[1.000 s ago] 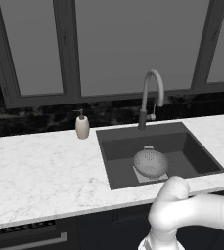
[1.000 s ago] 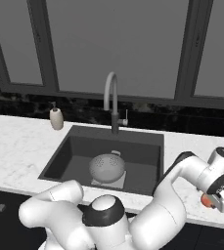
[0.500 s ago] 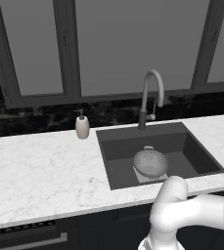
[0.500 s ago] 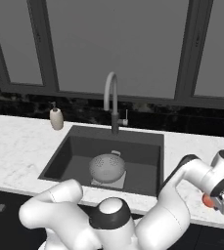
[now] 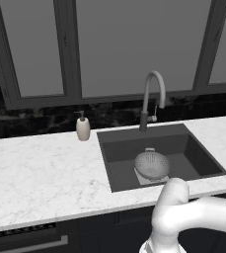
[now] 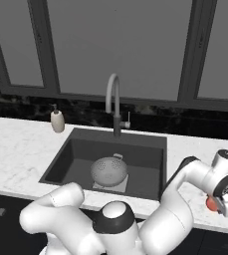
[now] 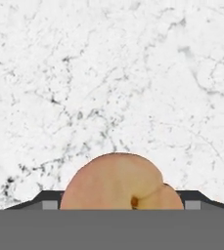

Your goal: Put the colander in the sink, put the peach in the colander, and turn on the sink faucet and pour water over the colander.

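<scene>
The light-grey colander (image 5: 152,164) (image 6: 109,171) lies on the floor of the dark sink (image 5: 183,141) (image 6: 145,149), open side up, below the tall gooseneck sink faucet (image 5: 151,96) (image 6: 113,102). The orange-red peach (image 6: 211,203) (image 7: 116,183) rests on the white marble counter right of the sink. My gripper (image 6: 220,204) (image 7: 121,202) is down over it. The jaws are open, one dark fingertip (image 7: 50,201) close against each side of the fruit. No water runs from the faucet.
A beige soap dispenser (image 5: 83,127) (image 6: 57,120) stands on the counter left of the sink. Dark window frames and a black backsplash run behind. My white arm bends low across the counter's front edge (image 6: 185,174).
The hand has shifted slightly right and down over the peach, and the jaws have started to narrow. Colander and faucet are unchanged.
</scene>
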You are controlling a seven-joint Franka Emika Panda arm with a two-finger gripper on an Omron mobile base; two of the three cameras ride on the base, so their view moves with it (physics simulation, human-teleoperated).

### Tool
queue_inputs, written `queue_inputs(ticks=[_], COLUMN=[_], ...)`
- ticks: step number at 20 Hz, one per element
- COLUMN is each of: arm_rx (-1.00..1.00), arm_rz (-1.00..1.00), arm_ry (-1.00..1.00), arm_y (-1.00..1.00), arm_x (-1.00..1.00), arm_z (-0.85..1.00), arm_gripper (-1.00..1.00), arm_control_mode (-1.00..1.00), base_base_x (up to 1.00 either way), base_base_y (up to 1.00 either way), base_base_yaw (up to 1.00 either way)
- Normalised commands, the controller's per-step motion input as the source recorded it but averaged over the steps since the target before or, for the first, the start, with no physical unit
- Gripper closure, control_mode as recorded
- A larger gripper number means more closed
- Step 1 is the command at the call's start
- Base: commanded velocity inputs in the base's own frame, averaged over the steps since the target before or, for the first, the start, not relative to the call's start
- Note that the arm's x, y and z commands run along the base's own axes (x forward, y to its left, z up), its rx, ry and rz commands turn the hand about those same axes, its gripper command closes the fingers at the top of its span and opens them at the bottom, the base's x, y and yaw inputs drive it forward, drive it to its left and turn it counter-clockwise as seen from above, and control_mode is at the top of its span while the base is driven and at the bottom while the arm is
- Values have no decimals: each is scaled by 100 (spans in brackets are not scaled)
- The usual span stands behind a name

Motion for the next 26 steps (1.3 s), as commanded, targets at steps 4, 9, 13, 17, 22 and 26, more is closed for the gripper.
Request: queue_inputs(ticks=[4, 9, 13, 17, 22, 26], arm_rx=[-1, -6, -11, -10, -13, -27], arm_rz=[2, 17, 5, 0, -1, -6], arm_ry=[-3, -3, -14, -6, 0, 0], arm_y=[24, 64, 100, 100, 100, 100], arm_x=[-25, -25, -15, -13, -11, 0], arm_z=[14, 93, 58, 25, 3, 0], arm_gripper=[100, 100, 100, 100, 100, 100], arm_control_mode=[-100, -100, -100, -100, -100, -100], base_base_x=[0, 0, 0, 0, 0, 0], base_base_y=[0, 0, 0, 0, 0, 0], base_base_yaw=[0, 0, 0, 0, 0, 0])
